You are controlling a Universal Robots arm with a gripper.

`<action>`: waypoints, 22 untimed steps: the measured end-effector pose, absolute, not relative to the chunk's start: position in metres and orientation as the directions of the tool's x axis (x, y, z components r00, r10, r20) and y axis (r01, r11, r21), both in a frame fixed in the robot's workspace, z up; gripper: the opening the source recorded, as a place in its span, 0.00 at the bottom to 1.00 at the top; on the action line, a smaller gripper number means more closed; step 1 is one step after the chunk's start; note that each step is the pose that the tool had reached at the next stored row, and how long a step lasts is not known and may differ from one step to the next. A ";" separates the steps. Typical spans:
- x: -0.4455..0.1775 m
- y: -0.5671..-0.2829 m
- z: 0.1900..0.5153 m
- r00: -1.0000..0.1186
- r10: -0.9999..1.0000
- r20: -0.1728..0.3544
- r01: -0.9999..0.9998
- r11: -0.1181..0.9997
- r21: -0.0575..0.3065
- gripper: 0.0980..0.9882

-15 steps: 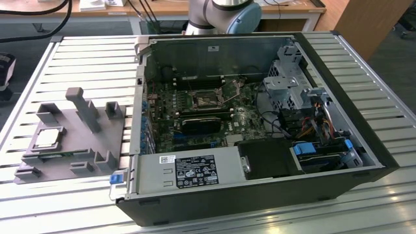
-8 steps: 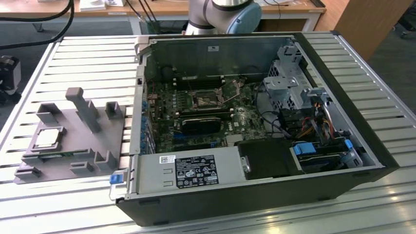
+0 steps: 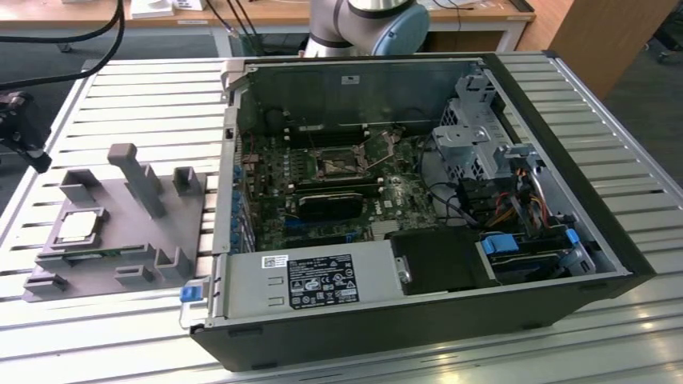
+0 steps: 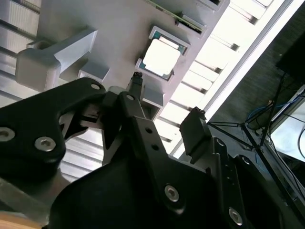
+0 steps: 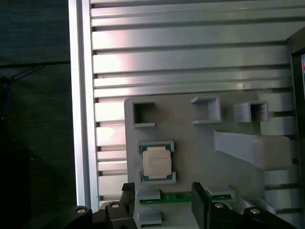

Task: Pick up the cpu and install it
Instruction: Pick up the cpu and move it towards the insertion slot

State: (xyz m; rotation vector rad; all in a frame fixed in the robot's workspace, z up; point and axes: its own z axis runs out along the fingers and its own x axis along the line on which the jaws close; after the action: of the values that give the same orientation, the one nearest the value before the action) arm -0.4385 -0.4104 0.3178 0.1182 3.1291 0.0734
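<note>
Grey plastic forms the tray (image 3: pixel 160 240) at the exterior view's left, resting on the ribbed aluminium surface (image 3: pixel 597 104). We see the cpu (image 3: pixel 80 228) lying flat in a square recess near the tray's outer edge, its silvery top facing up. Upright posts (image 3: pixel 133 172) stand near it on the side toward the case. Further to the exterior view's right sits the open computer case (image 3: pixel 427 336). Its green motherboard (image 3: pixel 256 200) is exposed and carries the black socket (image 3: pixel 334 164) with its metal frame, well apart from the cpu. At the case's right end we find a metal drive cage (image 3: pixel 469 132) and a bundle of coloured cables (image 3: pixel 513 200).

In both wrist views we look down past the hand (image 5: pixel 162 193) onto the tray. Its black fingers (image 4: pixel 137 93) are spread wide with nothing gripped between them. The hand hangs above the tray, clear of the cpu, which lies just beyond the gap between the fingertips. In the first wrist view, a green circuit strip (image 5: pixel 177 196) in a tray slot shows between the fingertips.
</note>
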 end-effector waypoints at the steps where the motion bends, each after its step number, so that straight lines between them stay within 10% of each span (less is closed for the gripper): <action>1: -0.439 -0.410 0.317 -0.997 0.076 -0.008 0.075 0.996 0.047 0.54; 7: -0.439 -0.410 0.310 -0.997 0.075 -0.008 0.075 0.996 0.047 0.81; 22: -0.439 -0.410 0.301 -0.997 0.075 -0.007 0.075 0.996 0.047 0.81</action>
State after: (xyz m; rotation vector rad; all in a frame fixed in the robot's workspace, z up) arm -0.4385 -0.4104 0.3012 0.1178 3.1293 0.0730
